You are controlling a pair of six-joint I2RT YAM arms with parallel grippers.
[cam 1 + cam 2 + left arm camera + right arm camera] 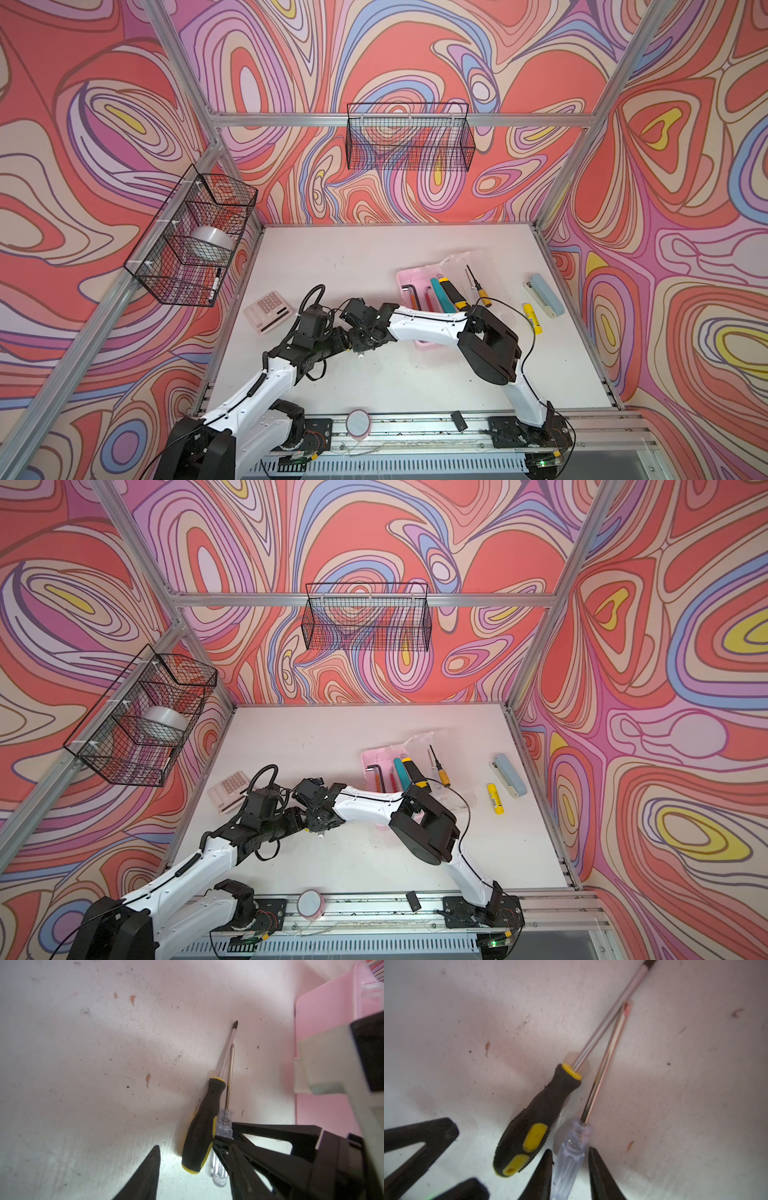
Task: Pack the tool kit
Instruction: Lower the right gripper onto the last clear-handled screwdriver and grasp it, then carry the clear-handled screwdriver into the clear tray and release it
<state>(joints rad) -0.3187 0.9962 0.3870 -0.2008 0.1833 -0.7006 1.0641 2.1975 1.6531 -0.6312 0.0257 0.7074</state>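
- Far left of both top views, at mid-height: wire basket (166, 266) on the frame rail, holding a white bowl
- Left of centre on the white table (374, 249): pinkish calculator (268, 311), lying flat, well apart from the case
- Just right of the calculator: left gripper (341, 337), released and gripping nothing; in the right wrist view its black fingers (425, 1136) at lower left, spread, short of the black-yellow handle
- Near the middle, under both claws and mostly hidden from above: two screwdrivers flat on the table, outside the case; black-yellow screwdriver (537, 1120) and clear-handled screwdriver (571, 1147) close beside each other, shafts converging until the clear one's tip meets the other's shaft
- Bottom centre of the right wrist view: right gripper (569, 1169), fingers (542, 1176) straddling the clear handle, close on either side; clamped or merely close, cannot tell
- Right of centre in both top views: tool kit (404, 277), pale pink case, open, translucent lid (455, 258) folded out to the upper right, near end hidden behind the right arm
- Inside the case, left to right: hex keys (413, 296), teal tool (439, 297), black-yellow utility knife (451, 289)
- Just right of the knife: small orange-handled screwdriver (478, 286)
- Farther right, on bare table: yellow tube (532, 318), then grey-blue bar (546, 295) near the table's right edge
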